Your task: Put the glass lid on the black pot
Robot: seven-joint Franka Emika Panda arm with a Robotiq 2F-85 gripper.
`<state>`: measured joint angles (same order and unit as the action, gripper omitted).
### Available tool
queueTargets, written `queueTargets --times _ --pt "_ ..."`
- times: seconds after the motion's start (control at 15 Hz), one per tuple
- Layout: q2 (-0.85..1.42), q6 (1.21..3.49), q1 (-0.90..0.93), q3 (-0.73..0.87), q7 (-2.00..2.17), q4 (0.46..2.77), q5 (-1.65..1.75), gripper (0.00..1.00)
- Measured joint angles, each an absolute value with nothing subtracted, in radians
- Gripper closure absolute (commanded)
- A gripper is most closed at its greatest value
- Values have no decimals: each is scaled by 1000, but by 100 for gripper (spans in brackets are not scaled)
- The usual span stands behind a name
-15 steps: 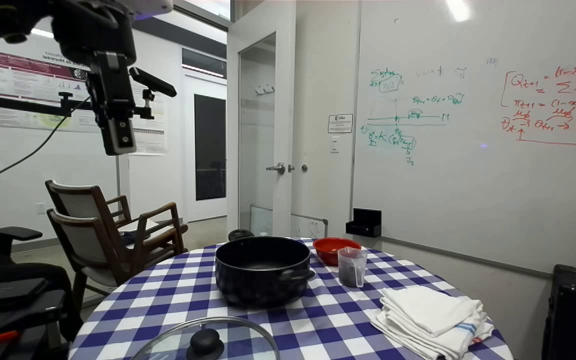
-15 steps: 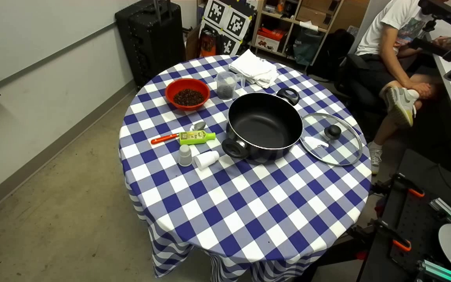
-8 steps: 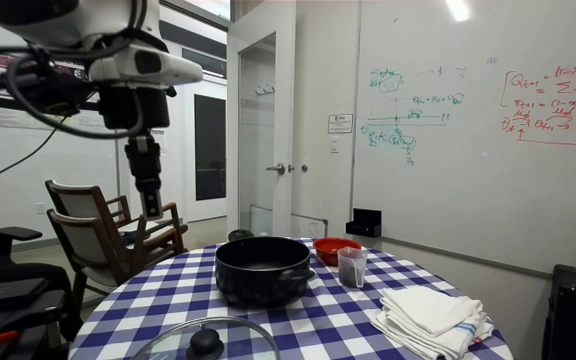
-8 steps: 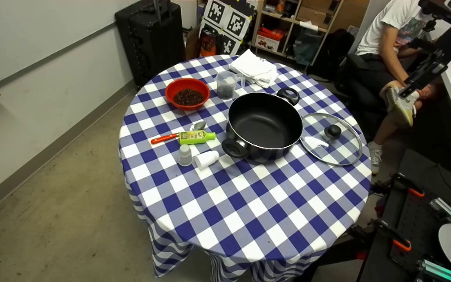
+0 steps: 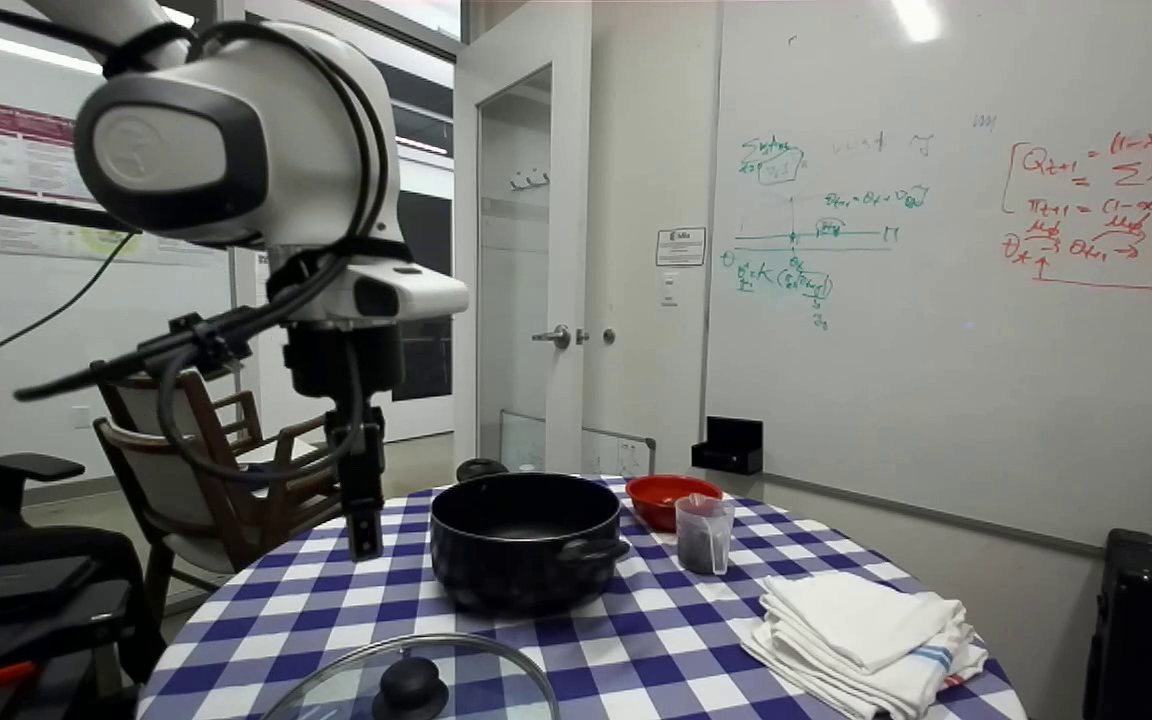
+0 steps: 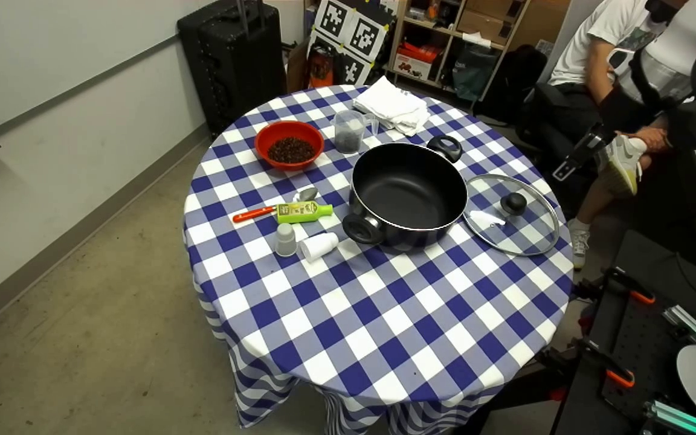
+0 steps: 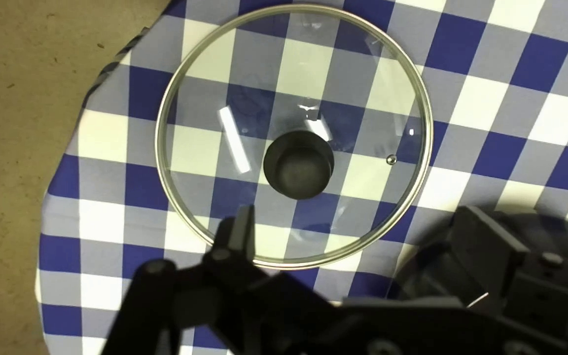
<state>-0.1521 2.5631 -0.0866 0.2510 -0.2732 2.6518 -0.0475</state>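
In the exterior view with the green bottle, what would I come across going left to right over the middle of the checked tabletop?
Orange handle → green bottle → black pot → glass lid.

In exterior view: low over surface (image 5: pixel 686 650), lid (image 5: pixel 411 685) close at bottom, peering across pot (image 5: pixel 526 565) toward door (image 5: pixel 564 240) and whiteboard (image 5: pixel 936 380). In exterior view: high, farther back, tilted down on whole surface, facing suitcase (image 6: pixel 233 72). In both exterior views: same pot, lid, bowl (image 5: pixel 652 506). Wrist view: near, almost straight down on lid, pincer (image 7: pixel 358 222) at bottom.
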Motion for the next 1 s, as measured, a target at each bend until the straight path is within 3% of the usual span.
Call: queueTargets --times 1.0 --pt "307 2693 -120 158 -248 2449 -46 0"
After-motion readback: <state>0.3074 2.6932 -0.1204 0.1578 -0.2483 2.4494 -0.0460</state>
